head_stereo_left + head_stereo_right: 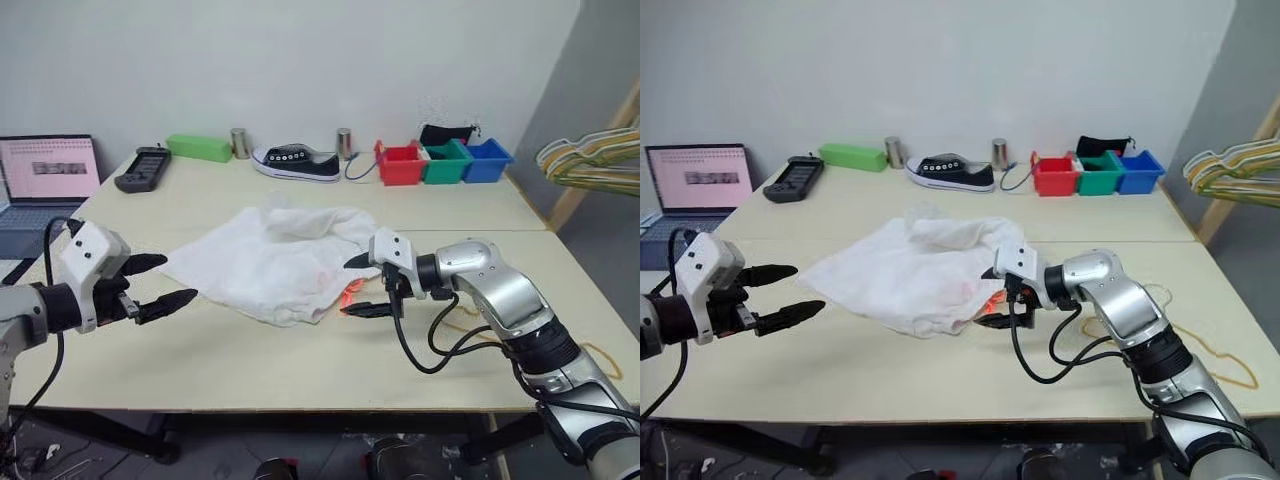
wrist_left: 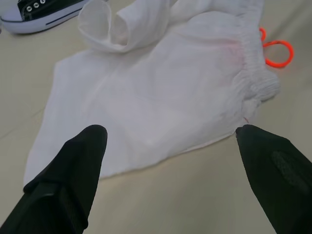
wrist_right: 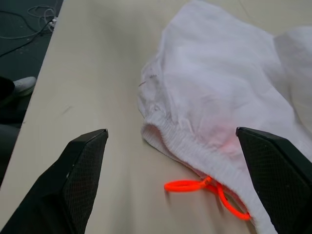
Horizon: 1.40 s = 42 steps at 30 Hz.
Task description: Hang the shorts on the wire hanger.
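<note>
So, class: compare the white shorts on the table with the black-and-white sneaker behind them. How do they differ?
The shorts are mostly white; the sneaker is black with a white sole and toe. The shorts lie crumpled and spread over the middle of the table; the sneaker stands upright on its sole near the far edge. The shorts cover far more surface than the sneaker. Both rest untouched on the table.

table (image 1: 300, 370): pale beige top
centre: white shorts (image 1: 275, 260)
12 o'clock: sneaker (image 1: 297, 162)
1 o'clock: bins (image 1: 443, 162)
10 o'clock: remote (image 1: 143, 168)

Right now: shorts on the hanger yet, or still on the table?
On the table: shorts lie crumpled, with both grippers open and empty beside them.
</note>
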Available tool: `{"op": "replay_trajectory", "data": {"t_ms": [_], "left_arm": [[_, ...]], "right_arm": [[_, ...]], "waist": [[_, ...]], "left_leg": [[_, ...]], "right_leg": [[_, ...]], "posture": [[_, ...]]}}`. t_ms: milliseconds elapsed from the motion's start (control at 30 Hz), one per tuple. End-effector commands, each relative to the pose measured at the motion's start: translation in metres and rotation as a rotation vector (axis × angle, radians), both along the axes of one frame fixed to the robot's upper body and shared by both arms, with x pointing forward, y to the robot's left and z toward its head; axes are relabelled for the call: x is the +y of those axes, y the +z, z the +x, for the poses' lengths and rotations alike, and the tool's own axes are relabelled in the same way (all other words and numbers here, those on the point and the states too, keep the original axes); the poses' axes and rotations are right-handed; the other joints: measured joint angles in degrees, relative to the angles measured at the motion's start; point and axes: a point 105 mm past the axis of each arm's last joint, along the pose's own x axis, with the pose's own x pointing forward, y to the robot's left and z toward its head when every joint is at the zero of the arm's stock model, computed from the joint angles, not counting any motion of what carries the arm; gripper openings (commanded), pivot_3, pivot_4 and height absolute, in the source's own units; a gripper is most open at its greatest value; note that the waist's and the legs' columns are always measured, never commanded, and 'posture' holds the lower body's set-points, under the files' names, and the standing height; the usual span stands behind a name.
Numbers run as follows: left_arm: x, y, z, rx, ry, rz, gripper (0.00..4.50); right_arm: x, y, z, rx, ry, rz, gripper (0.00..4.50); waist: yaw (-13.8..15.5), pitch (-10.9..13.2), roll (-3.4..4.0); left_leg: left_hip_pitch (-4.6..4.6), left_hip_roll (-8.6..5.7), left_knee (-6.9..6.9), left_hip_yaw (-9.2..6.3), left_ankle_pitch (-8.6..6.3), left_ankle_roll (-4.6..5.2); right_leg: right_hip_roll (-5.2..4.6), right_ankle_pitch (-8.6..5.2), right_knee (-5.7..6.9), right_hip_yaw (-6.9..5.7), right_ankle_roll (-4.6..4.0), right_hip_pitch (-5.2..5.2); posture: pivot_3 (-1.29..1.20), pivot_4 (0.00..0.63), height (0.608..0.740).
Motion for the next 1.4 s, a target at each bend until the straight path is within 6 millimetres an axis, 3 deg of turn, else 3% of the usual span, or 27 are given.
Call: {"op": "replay_trajectory", "data": {"t_ms": [33,167,433,633,767,900,1167,1400], "left_arm": [[-0.003,0.010,0.008,-0.057,-0.014,0.021,4.50],[-0.012,0.008,0.013,-0.043,-0.067,0.026,4.50],[-0.010,0.007,0.017,-0.039,-0.092,0.042,4.50],[-0.024,0.006,-0.001,0.046,-0.186,0.008,4.50],[-0.028,0.004,-0.014,0.090,-0.204,0.008,4.50],[-0.022,0.002,-0.022,0.103,-0.174,0.018,4.50],[-0.028,-0.002,-0.036,0.107,-0.166,0.017,4.50],[-0.029,-0.006,-0.044,0.110,-0.144,0.019,4.50]], "right_arm": [[-0.001,0.017,-0.001,-0.040,0.017,0.005,4.46],[-0.006,0.020,-0.003,-0.043,0.000,-0.004,4.46],[-0.007,0.018,-0.008,-0.069,-0.030,-0.034,4.46],[0.015,0.014,-0.014,-0.082,-0.011,-0.045,4.46],[0.036,-0.005,-0.014,-0.083,0.014,-0.079,4.46],[0.055,-0.033,0.000,-0.108,-0.019,-0.128,4.46],[0.080,-0.069,0.015,-0.142,-0.046,-0.195,4.46],[0.080,-0.077,0.015,-0.144,-0.006,-0.214,2.83]], "waist": [[0.76,-0.06,-0.09],[1.75,-0.08,-0.11],[0.85,-0.10,-0.14],[-0.21,-0.09,-0.14],[-0.80,-0.13,-0.19],[-1.07,-0.16,-0.23],[-0.16,-0.20,-0.30],[1.43,-0.30,-0.44]], "left_leg": [[0.01,0.00,0.00,0.02,0.00,0.00],[-0.01,0.02,0.00,0.15,0.00,0.00],[-0.07,0.13,-0.17,0.34,-0.01,-0.01],[-0.11,0.16,-0.23,0.37,-0.01,-0.01],[-0.11,0.17,-0.24,0.36,-0.02,-0.01],[-0.05,0.18,-0.24,0.34,-0.01,-0.01],[-0.03,0.18,-0.24,0.31,-0.02,-0.01],[0.00,0.18,-0.28,0.25,-0.03,-0.03]], "right_leg": [[0.00,0.00,0.00,0.01,0.00,-0.01],[-0.01,-0.02,-0.05,0.02,-0.03,-0.01],[0.00,0.00,-0.07,0.05,0.02,0.01],[0.02,-0.04,-0.08,0.05,-0.04,-0.05],[0.01,-0.04,-0.08,0.05,-0.04,-0.04],[0.01,-0.04,-0.04,0.03,-0.03,-0.04],[0.02,-0.03,-0.05,0.01,-0.03,-0.17],[0.02,-0.07,-0.05,-0.04,-0.11,-0.15]], "posture": [[-0.02,0.008,0.740],[-0.05,0.010,0.740],[-0.09,0.007,0.740],[-0.09,0.007,0.740],[-0.08,0.008,0.740],[-0.04,0.007,0.740],[0.00,0.002,0.740],[0.05,0.000,0.740]]}}
